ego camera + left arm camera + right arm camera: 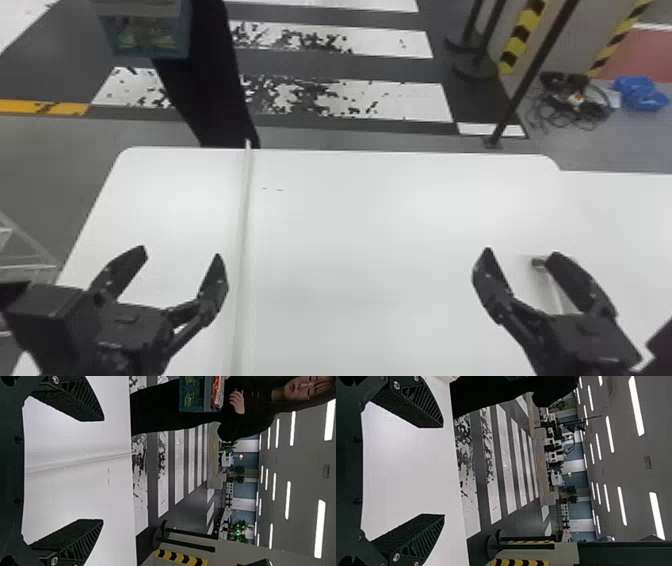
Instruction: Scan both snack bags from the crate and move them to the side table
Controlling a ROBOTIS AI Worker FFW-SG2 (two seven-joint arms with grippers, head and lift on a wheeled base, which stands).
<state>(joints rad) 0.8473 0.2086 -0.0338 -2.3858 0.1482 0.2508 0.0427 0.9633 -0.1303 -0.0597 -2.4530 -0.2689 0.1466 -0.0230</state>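
Snack bag [217, 392] sits beyond left gripper [180, 251] and right gripper [521, 251], jaws wide above table [375, 215].

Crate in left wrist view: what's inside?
A red-and-white packet, likely a snack bag, sticks up above the rim of the crate. The wall covers what sits lower; can't tell if a second bag is in there.

Right claw [521, 251] black; tapered fingers [411, 405], ribbed sides, silver screws [396, 557]; left arm [47, 305] black, boxy.
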